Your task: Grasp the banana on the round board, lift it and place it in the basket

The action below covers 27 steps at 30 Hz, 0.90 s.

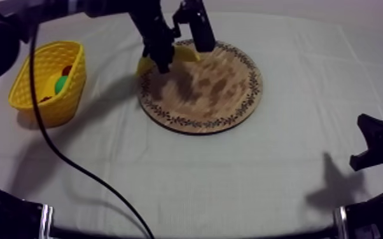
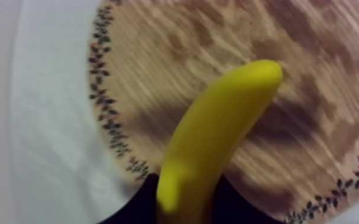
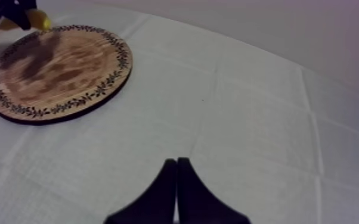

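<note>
My left gripper (image 1: 163, 58) is shut on the yellow banana (image 1: 185, 53), holding it over the far left rim of the round wooden board (image 1: 207, 95). In the left wrist view the banana (image 2: 217, 131) sticks out from between the black fingers (image 2: 241, 205) above the board (image 2: 176, 65), and its shadow falls on the wood. The yellow basket (image 1: 25, 79) stands to the left of the board. My right gripper (image 1: 375, 143) rests low at the right side. In the right wrist view its fingers (image 3: 169, 182) lie together as a narrow wedge over the cloth, shut on nothing.
Inside the basket lie a green fruit (image 1: 61, 84) and a small red fruit (image 1: 67, 70). The right wrist view has the board (image 3: 56, 68) far off, with the left gripper and a bit of banana (image 3: 39, 21) at its far rim. Bare cloth (image 1: 232, 178) spreads in front.
</note>
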Tool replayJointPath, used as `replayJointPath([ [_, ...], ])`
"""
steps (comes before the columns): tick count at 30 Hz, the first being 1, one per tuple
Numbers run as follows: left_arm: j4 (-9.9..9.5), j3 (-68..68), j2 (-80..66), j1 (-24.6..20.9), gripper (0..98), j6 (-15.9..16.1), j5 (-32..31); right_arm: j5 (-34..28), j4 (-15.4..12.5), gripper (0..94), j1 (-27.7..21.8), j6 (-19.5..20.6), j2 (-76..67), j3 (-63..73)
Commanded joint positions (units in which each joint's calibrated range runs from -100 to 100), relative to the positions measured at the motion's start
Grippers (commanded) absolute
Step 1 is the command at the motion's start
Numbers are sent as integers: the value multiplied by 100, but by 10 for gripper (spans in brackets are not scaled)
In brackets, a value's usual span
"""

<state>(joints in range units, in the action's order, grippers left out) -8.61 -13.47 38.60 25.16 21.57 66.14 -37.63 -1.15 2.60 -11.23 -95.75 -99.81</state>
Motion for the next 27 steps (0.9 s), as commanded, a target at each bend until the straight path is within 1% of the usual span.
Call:
replayJointPath([
  [1,21,259,-719,-28,188,4,43,-3,0,3,0,2,0,3],
  [3,16,548,-1170,-51,180,-21,131,-3,0,3,0,2,0,3],
  [6,8,968,-1835,-80,176,-78,443,-3,0,3,0,2,0,3],
  [12,101,1575,-3075,-261,197,-263,1080,-3,0,3,0,2,0,3],
  [15,127,1713,-3613,-384,193,-397,1357,-3,0,3,0,2,0,3],
  [22,68,1618,-4405,-756,147,-924,1646,-3,0,3,0,2,0,3],
  [27,29,1383,-4555,-1148,147,-1310,1700,-3,0,3,0,2,0,3],
])
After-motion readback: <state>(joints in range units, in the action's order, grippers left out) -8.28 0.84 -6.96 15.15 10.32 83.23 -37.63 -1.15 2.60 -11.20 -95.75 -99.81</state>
